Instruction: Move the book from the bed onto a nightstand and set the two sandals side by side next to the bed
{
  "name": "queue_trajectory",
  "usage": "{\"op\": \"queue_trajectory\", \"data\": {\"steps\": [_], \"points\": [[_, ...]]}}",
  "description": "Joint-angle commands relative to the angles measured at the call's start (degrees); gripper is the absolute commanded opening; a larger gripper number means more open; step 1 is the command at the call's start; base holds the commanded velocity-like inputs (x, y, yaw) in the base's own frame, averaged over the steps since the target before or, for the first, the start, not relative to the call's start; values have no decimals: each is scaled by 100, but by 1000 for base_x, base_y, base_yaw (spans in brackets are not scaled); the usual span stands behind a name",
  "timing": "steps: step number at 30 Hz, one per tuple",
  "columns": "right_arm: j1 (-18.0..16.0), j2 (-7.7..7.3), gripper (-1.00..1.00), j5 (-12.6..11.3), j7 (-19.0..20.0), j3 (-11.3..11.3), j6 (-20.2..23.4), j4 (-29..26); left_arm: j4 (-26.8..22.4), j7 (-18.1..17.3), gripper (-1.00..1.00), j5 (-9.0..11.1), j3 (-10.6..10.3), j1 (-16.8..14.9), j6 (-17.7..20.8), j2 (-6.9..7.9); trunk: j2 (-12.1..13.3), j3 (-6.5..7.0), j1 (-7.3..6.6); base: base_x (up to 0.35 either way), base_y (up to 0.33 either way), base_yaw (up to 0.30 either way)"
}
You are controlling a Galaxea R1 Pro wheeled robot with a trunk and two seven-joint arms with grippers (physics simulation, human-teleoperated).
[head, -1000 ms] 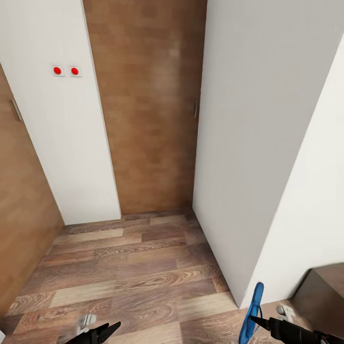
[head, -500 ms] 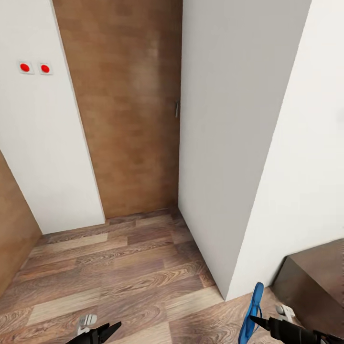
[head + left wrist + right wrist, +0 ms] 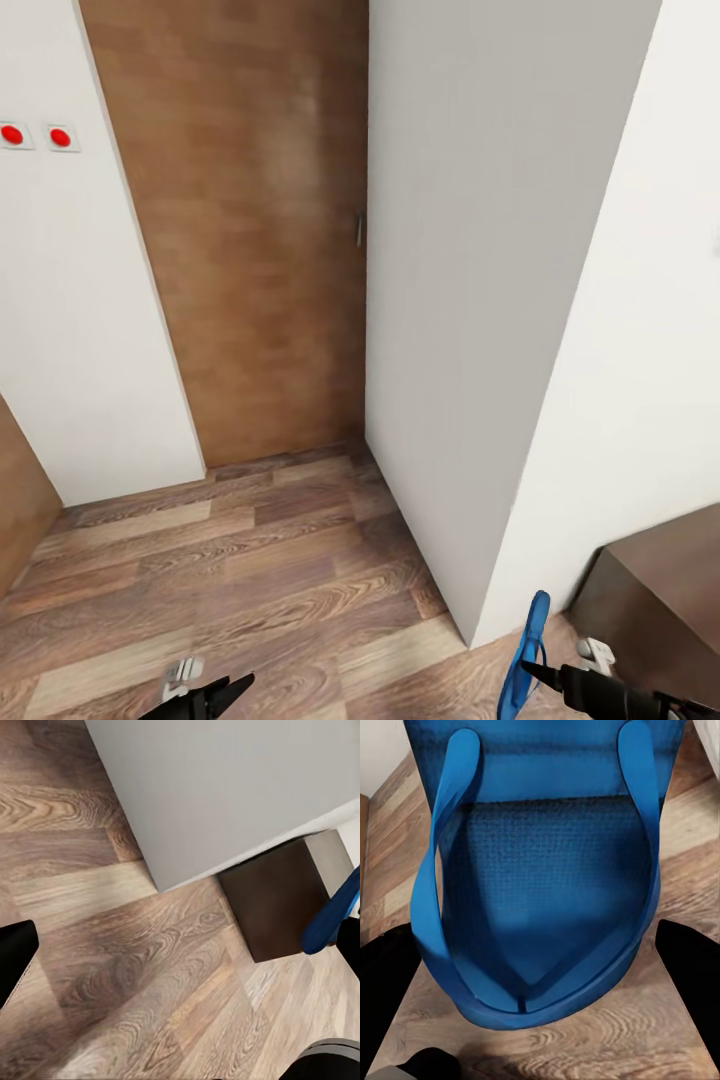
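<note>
A door stands ahead between two walls, a dark cabinet low at right.

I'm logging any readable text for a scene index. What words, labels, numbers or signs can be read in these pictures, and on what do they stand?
None: no words, numbers or brand marks can be read anywhere.
The two red round buttons on white wall plates carry no lettering.
The blue sandal at the right gripper shows plain textured blue, no logo.
The wooden door and dark wooden cabinet are unmarked.

no readable text, labels, brands or numbers on anything in these views
</note>
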Motion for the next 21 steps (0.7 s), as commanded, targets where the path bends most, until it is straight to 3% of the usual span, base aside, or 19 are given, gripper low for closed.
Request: {"op": "queue_trajectory", "data": {"steps": [1, 9, 21], "points": [[-3, 0, -100, 6, 20, -48, 59, -1, 0, -18, 100, 33, 7, -3, 60, -1, -2, -6, 2, 215, 0, -1], [-4, -1, -100, 6, 20, -48, 59, -1, 2, -18, 100, 33, 11, -3, 55, -1, -2, -6, 2, 55, 0, -40], [-5, -3, -100, 7, 20, -48, 59, -1, 3, -18, 100, 33, 8, -3, 52, -5, -2, -6, 2, 2, 0, -246]]}}
